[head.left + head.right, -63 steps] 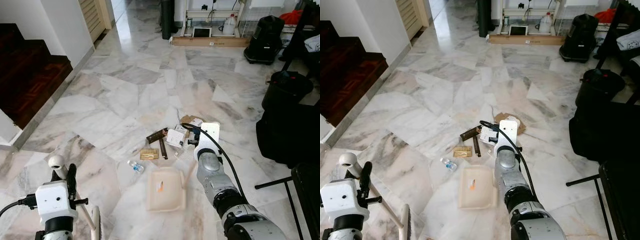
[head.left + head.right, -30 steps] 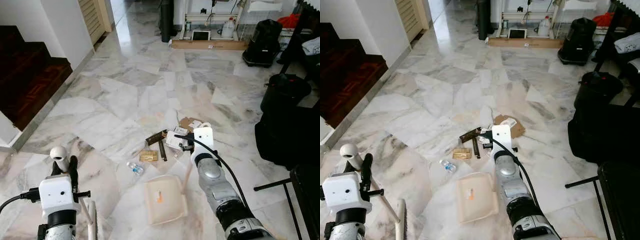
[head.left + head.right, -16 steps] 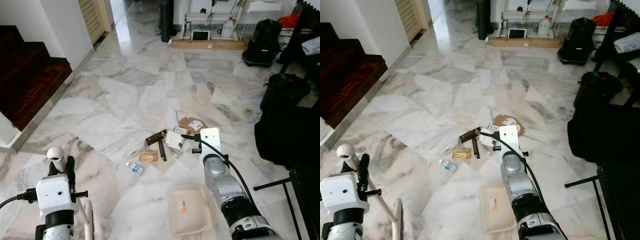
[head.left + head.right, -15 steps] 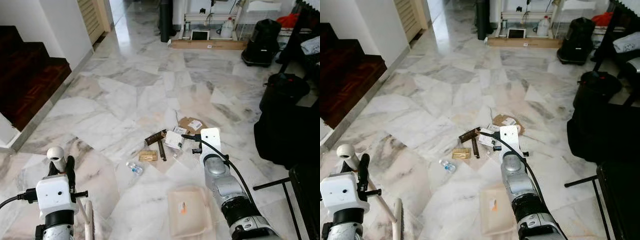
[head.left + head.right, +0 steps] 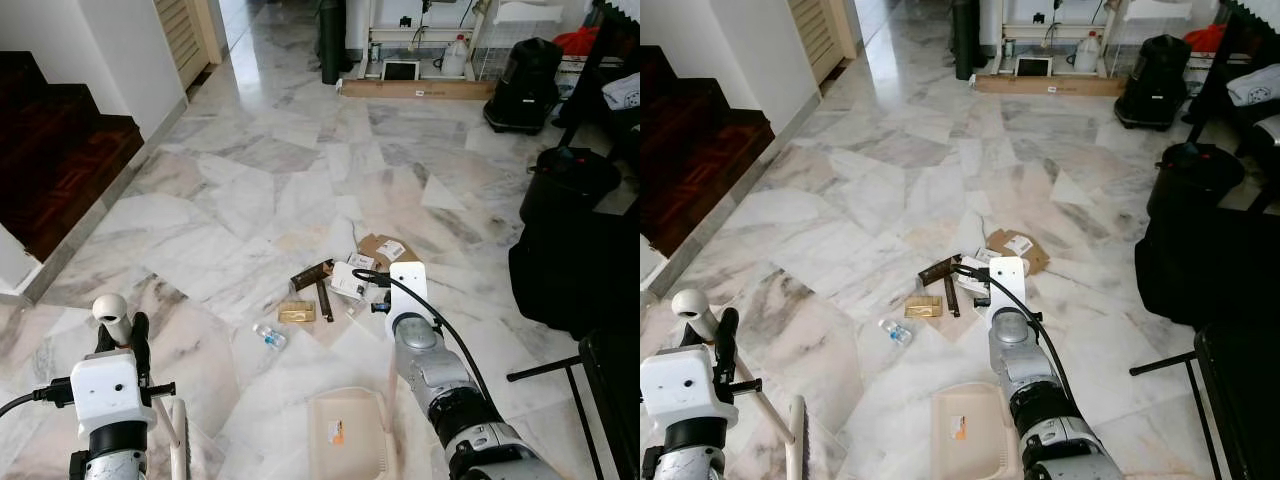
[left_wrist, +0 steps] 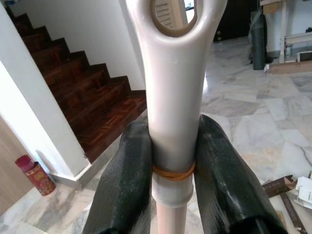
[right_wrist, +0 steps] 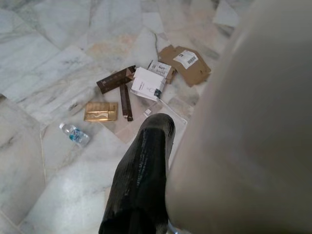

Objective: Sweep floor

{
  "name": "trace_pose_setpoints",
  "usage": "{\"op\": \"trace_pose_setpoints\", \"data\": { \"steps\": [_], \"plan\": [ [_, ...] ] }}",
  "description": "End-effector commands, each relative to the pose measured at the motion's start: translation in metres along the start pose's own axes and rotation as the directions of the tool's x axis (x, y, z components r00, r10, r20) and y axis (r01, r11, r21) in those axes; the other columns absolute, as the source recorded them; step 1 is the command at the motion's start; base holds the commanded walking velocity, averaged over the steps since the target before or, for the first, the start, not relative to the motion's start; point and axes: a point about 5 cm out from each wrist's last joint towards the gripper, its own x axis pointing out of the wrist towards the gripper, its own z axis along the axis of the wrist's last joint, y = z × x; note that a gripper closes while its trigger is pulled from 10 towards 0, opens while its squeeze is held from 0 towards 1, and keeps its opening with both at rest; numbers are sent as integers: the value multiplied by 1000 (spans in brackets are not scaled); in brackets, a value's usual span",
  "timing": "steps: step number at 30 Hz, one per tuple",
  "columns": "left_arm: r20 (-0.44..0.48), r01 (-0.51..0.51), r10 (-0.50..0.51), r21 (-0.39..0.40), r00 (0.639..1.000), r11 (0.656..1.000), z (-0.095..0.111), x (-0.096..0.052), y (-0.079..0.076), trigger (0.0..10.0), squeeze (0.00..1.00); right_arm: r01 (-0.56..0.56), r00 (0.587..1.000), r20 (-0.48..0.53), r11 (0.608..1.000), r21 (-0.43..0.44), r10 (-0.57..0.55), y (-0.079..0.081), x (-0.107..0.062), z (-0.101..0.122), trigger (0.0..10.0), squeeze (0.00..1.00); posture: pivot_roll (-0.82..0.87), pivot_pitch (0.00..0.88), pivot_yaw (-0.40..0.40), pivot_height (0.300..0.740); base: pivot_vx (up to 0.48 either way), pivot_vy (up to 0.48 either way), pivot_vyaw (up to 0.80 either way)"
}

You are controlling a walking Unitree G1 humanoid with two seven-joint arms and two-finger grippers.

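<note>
Sweep barely started, going by the floor. The litter sits in one loose cluster on the marble floor (image 5: 250,190): gold packet (image 5: 297,312), small plastic bottle (image 5: 270,335), two dark brown wrappers (image 5: 313,273), white carton (image 5: 349,280), flattened brown cardboard (image 5: 385,248). None of it is in the dustpan (image 5: 345,438), which lies near my feet, well short of the pile, with just an orange-and-white sticker on its tray.

Left gripper (image 6: 173,161): both black fingers clamped on the pale broom handle (image 6: 171,97), just below its hanging loop. In the head view the broom (image 5: 178,440) stands low on my left, bristle end down at the frame edge, well apart from the litter.

Right gripper (image 7: 146,161): one black finger visible against a pale shaft that blocks most of the wrist view, probably the dustpan's upright handle (image 5: 391,375). I cannot tell how far the fingers are closed.

My read: tools in hand, all the gathering left to do. Broom needs to reach the far side of the cluster; pan needs to come closer.
</note>
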Motion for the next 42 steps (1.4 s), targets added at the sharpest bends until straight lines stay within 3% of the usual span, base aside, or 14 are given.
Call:
{"op": "trace_pose_setpoints", "data": {
  "steps": [1,6,10,17,27,33,39,42],
  "plan": [
    [27,-4,3,24,1000,1000,7,0,4,10000,0,-5,1000,-27,1000,14,5,3,0,-5,10000,0,14,135,75,740,0,0,0],
    [19,0,0,29,1000,1000,7,-2,5,10000,0,-14,1000,25,998,65,12,8,1,3,10000,0,21,145,79,740,0,0,0],
    [5,6,-6,31,1000,1000,5,-4,5,10000,0,-88,980,180,996,30,81,17,-2,18,10000,0,24,150,82,740,0,0,0],
    [-14,22,-22,24,1000,999,3,-5,4,10000,0,-93,964,249,995,-24,96,19,-4,22,10000,0,24,153,86,740,0,0,0],
    [-27,37,-36,24,999,999,1,-5,3,10000,0,-93,964,249,995,-29,98,16,-3,23,10000,0,22,147,87,740,0,0,0],
    [-23,37,-36,25,999,999,1,-3,4,10000,0,-48,983,178,999,-1,47,10,0,32,10000,0,8,142,89,740,0,0,0],
    [-21,44,-43,22,999,999,1,-2,2,10000,0,-68,987,146,997,25,64,18,3,32,10000,0,13,141,90,740,0,0,0],
    [-23,43,-42,25,999,999,0,-2,2,10000,0,-102,979,179,994,28,96,25,2,44,10000,0,22,140,88,740,0,0,0]
  ]
}}
